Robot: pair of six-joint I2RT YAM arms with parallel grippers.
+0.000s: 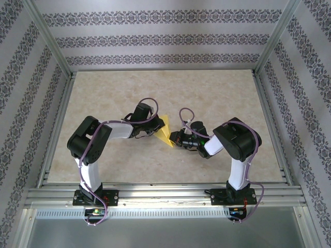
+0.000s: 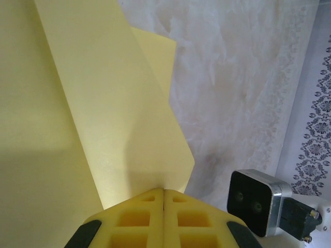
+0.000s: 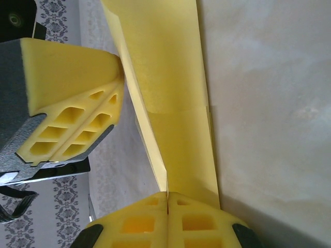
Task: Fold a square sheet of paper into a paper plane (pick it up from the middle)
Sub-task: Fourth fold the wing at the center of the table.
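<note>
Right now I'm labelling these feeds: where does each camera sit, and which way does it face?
Top external: above and behind, looking down on the table; both arms show.
Left wrist: looks along the shut left gripper at the folded yellow paper it pinches.
Right wrist: looks along the shut right gripper pinching the paper; left gripper alongside.
Shared: the paper.

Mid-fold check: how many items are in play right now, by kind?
Yellow folded paper sheet: 1
Black-and-white robot arms with yellow foam jaws: 2, left and right, both shut on the sheet
Total: 3
</note>
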